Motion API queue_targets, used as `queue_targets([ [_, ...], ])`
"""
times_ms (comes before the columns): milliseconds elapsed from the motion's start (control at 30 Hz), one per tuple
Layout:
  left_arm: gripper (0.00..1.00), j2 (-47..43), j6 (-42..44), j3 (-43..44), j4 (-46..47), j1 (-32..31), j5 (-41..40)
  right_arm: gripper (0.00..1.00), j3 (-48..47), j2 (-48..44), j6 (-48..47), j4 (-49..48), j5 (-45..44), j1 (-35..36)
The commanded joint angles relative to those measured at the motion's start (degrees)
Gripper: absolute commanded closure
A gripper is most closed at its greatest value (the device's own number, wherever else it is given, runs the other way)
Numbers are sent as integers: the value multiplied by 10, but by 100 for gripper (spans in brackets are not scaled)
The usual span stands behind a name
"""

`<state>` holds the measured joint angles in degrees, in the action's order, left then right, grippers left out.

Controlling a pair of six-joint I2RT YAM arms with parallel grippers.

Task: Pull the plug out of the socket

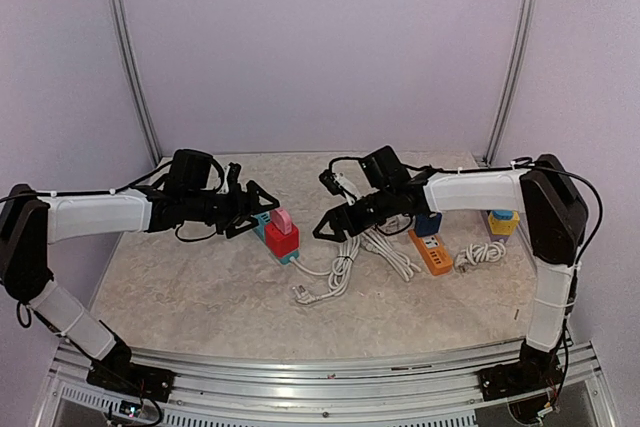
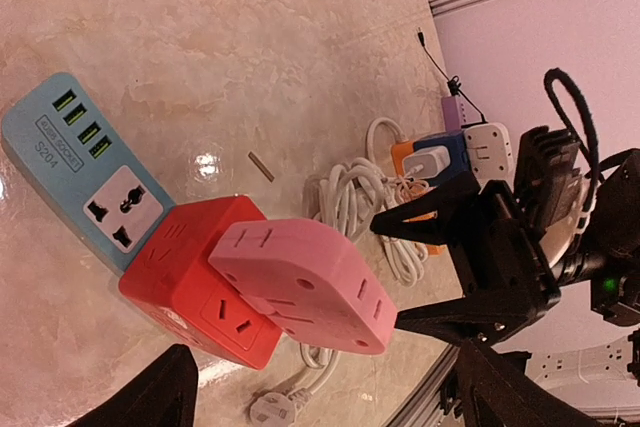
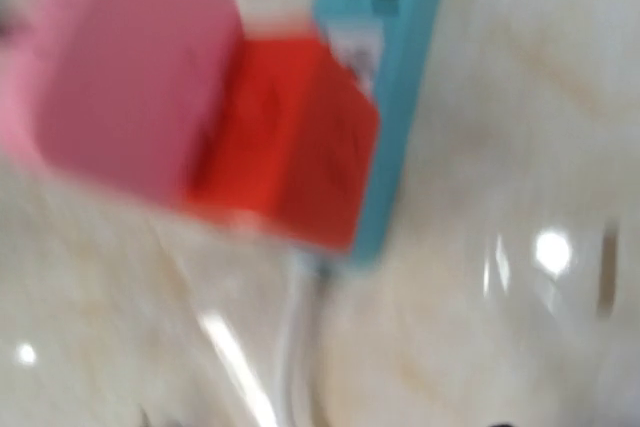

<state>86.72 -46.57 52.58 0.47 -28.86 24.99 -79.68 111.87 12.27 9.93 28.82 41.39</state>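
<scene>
While left gripper [image 1: 259, 213] and right gripper [image 1: 328, 222] gape empty, pink plug [image 2: 305, 282] seems socketed on marbled table [image 1: 190, 292] amid lilac walls [image 1: 320, 47].

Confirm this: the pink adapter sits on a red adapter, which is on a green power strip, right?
No. The power strip is light blue, not green, as the left wrist view shows. The pink adapter does sit on the red adapter on that strip.
</scene>
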Motion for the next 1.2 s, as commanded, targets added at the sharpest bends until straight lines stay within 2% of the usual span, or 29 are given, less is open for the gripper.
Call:
queue_targets([
  [0, 12, -14, 9, -12, 0, 8, 7, 34, 32, 6, -39, 47, -66, 26],
  [167, 12, -25, 6, -24, 2, 12, 8, 39, 47, 30, -41, 44, -94, 32],
  [367, 12, -36, 7, -38, 4, 15, 8, 30, 36, 67, -54, 64, -105, 50],
  [700, 12, -44, 7, -52, 6, 19, 9, 31, 35, 74, 0, 47, -61, 112],
  [933, 11, -47, 7, -54, 7, 20, 12, 31, 85, 49, 87, -61, -12, 139],
  [1167, 11, -57, 7, -54, 0, 19, 9, 30, 81, 63, 152, -168, 24, 183],
])
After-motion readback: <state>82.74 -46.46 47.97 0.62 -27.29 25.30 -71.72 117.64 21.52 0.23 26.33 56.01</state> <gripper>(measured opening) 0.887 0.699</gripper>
